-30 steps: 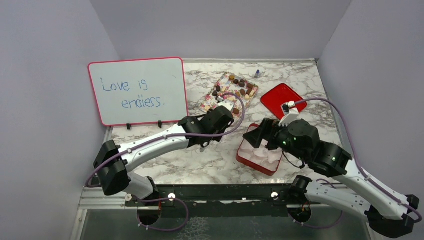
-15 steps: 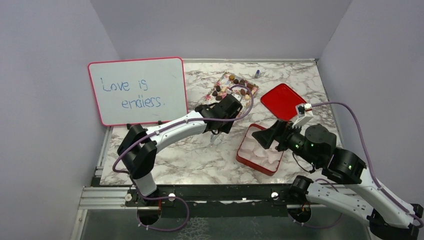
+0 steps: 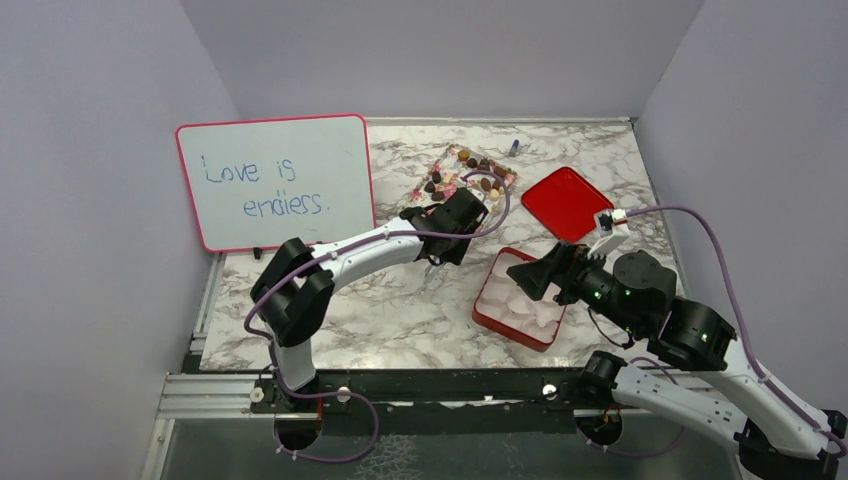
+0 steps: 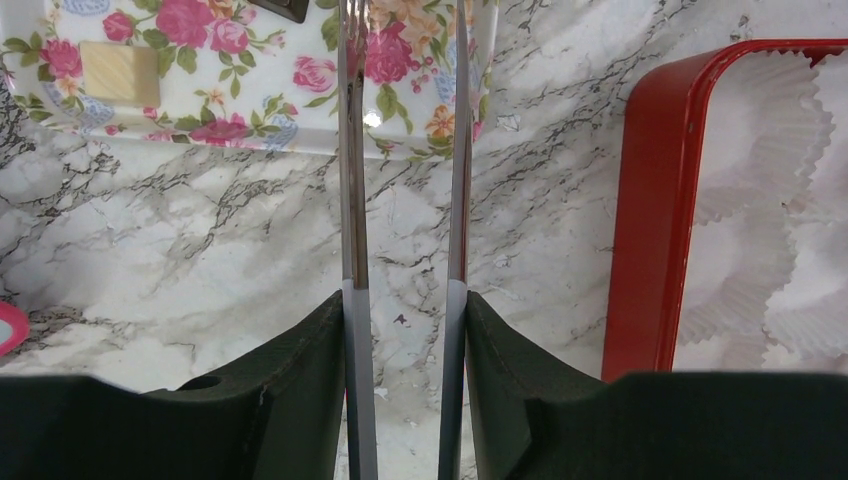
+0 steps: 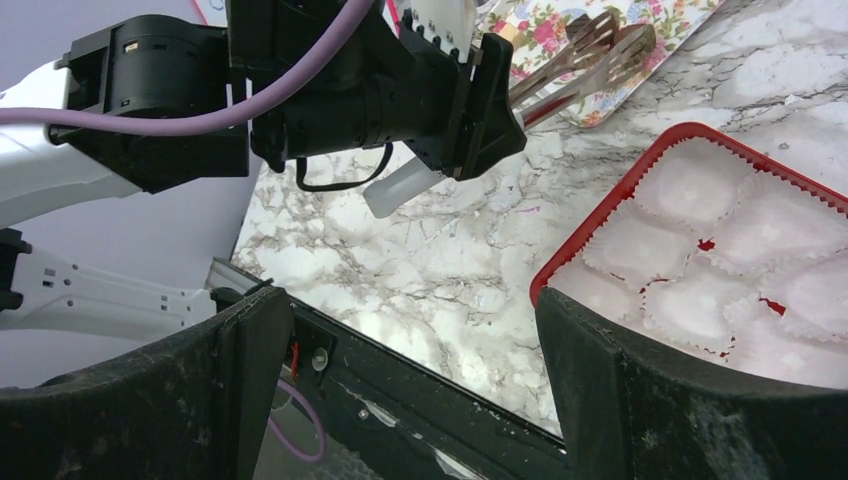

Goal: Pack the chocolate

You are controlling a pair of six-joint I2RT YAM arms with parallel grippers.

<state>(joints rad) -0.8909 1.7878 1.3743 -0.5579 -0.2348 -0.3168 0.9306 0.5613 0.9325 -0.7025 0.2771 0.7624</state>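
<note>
Left wrist view: the left hand [image 4: 405, 315] grips tongs [image 4: 352, 150], their blades a narrow gap apart with nothing between them and their tips over the inside of the tray [image 4: 200, 115]. The chocolate [image 3: 484, 168] lies scattered on that tray toward the far edge of the table [image 3: 400, 315]. No piece shows in the box [image 4: 650, 200], which stands close to the near edge, lined with white paper cups [image 4: 770, 130]. The right hand [image 5: 410, 315] hangs wide open and empty above the box.

The step looks like a reach for one piece. It would be best to straddle a single candy squarely, lower the tips to the tray and close gently, since smooth metal could let a small rounded sweet slip out.

The marble table is glossy and hard, so a dropped piece would likely roll. A lid [image 3: 566, 202] lies by the right edge and a whiteboard [image 3: 275, 180] by the left. Plain pale walls close off three sides.
</note>
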